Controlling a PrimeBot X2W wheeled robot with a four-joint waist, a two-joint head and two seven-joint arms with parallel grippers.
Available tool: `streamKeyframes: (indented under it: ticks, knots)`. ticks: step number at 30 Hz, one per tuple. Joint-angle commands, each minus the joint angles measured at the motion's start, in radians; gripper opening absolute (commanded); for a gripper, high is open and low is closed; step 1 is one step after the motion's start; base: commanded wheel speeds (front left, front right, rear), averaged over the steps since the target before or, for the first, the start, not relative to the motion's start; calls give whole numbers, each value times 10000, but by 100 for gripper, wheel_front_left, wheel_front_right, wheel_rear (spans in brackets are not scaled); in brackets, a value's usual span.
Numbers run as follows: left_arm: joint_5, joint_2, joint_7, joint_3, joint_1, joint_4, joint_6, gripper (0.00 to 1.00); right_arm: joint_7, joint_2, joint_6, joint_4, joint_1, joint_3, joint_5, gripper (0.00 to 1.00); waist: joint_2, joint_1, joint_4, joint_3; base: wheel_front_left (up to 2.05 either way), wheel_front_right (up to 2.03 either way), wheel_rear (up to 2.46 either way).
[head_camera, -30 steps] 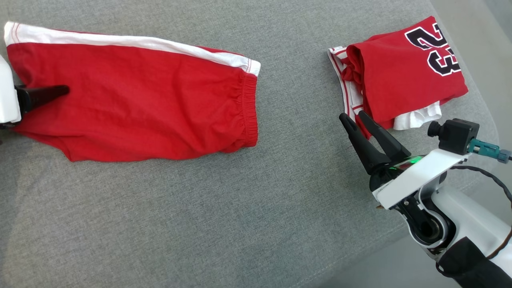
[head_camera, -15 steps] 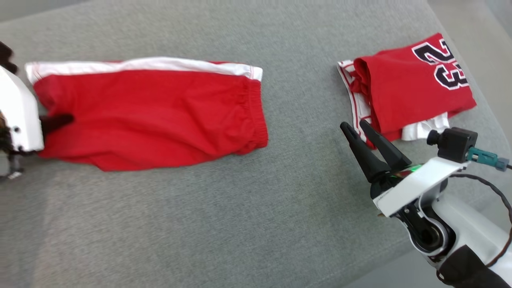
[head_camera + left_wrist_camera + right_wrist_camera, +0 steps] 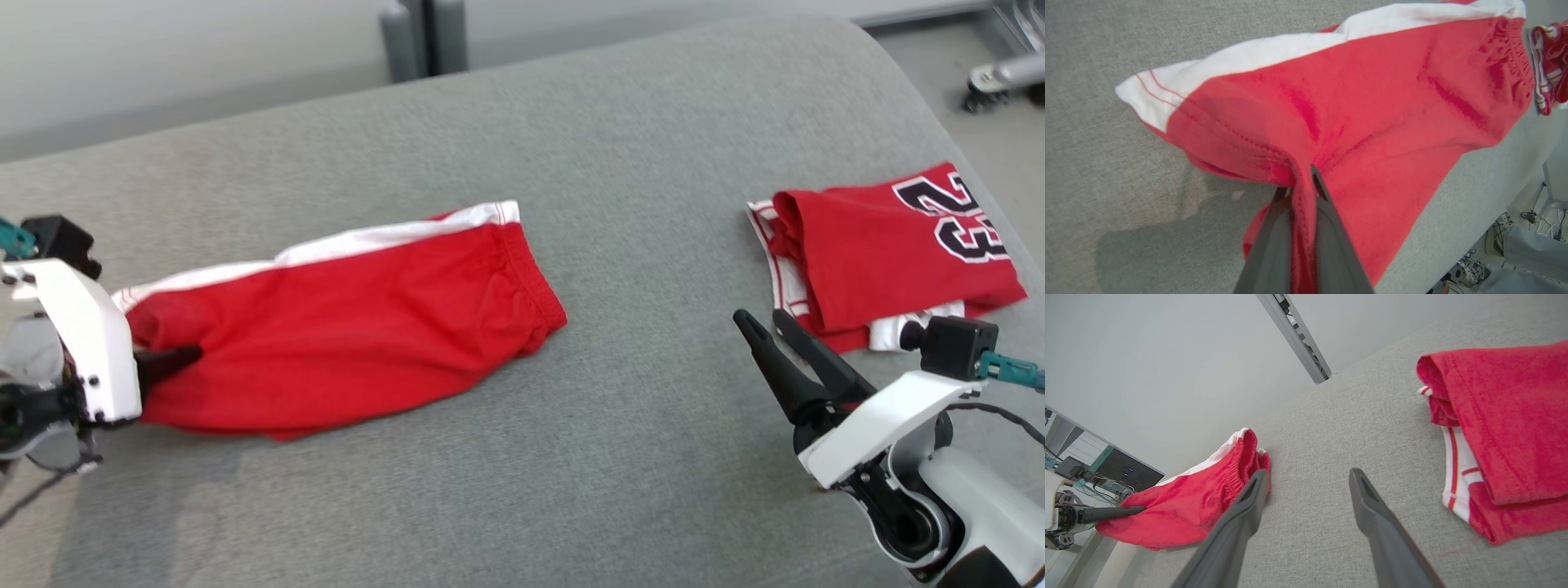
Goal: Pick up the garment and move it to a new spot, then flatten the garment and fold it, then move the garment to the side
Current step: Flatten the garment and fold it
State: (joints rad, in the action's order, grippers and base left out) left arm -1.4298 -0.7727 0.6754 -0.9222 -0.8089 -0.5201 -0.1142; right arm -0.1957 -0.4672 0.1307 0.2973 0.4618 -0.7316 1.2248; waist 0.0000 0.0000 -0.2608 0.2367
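Observation:
The garment point(image 3: 351, 327) is a pair of red shorts with a white side stripe, lying across the left half of the grey cushion. My left gripper point(image 3: 192, 355) is shut on its left end, near the leg hem. In the left wrist view the red cloth point(image 3: 1372, 102) is pinched into a ridge between the left gripper point(image 3: 1296, 181) fingers, and that end hangs slightly off the cushion. My right gripper point(image 3: 758, 316) stands open and empty over bare cushion, left of a folded red jersey. The right wrist view shows the right gripper point(image 3: 1308, 473) and, far left, the garment point(image 3: 1200, 494).
A folded red jersey point(image 3: 890, 253) with a black "23" lies at the right end of the cushion point(image 3: 522, 474), also visible in the right wrist view point(image 3: 1506, 424). The cushion rounds off at right and far edges. A grey post point(image 3: 416, 37) stands behind; a wheeled base point(image 3: 1000, 82) is far right.
The head camera has tilted up, so the whole picture shifted. My left gripper has shut on the garment's left end and raised it, bunching the cloth. The right gripper stays open.

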Motion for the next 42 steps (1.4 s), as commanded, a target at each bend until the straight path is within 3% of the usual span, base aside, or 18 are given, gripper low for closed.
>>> streamKeyframes:
  ticks: [1,2,3,4,13,17,26,31,33,37,42]
  knots:
    - [-86,43,-107,8,298,9,18,0,92,-48,2,-16,-185,69,43,100,0,0,358,-385,0,0,0]
    - [-88,112,-291,-14,488,-16,66,0,190,-20,2,-43,-301,122,14,100,0,0,447,-496,0,0,0]
    - [-16,145,-444,-9,534,-57,111,32,210,-6,2,-53,-349,166,-11,100,0,0,485,-540,0,0,0]
    - [44,191,-555,-25,599,-93,136,100,273,6,2,-65,-393,201,-40,100,0,0,515,-575,0,0,0]
    - [667,200,-1628,16,440,-318,85,100,498,48,2,-127,-667,538,-353,100,0,0,788,-948,0,0,0]
    - [1281,-91,-2951,255,364,27,21,100,395,56,2,-207,-863,751,-623,100,0,0,947,-1220,0,0,0]
    - [2015,-296,-7161,1307,1881,1675,1956,100,-522,340,2,-162,-1415,2067,-2400,100,0,0,1490,-1691,0,0,0]
    - [2416,-149,-8984,1720,3100,3078,3296,100,-648,939,2,-31,-1704,3187,-3880,100,0,0,1821,-1777,0,0,0]
    - [2670,83,-9287,2028,3594,3521,3873,100,-676,1186,2,59,-1742,3641,-4749,100,0,0,1926,-1805,0,0,0]
    - [3578,838,-9403,3256,4643,4398,4524,100,-698,1890,2,267,-2044,4526,-5966,100,0,0,2146,-1904,0,0,0]
    - [5240,2025,-9404,4839,6301,4987,4509,100,-709,2641,2,365,-2401,5254,-6826,100,0,0,2346,-2121,0,0,0]
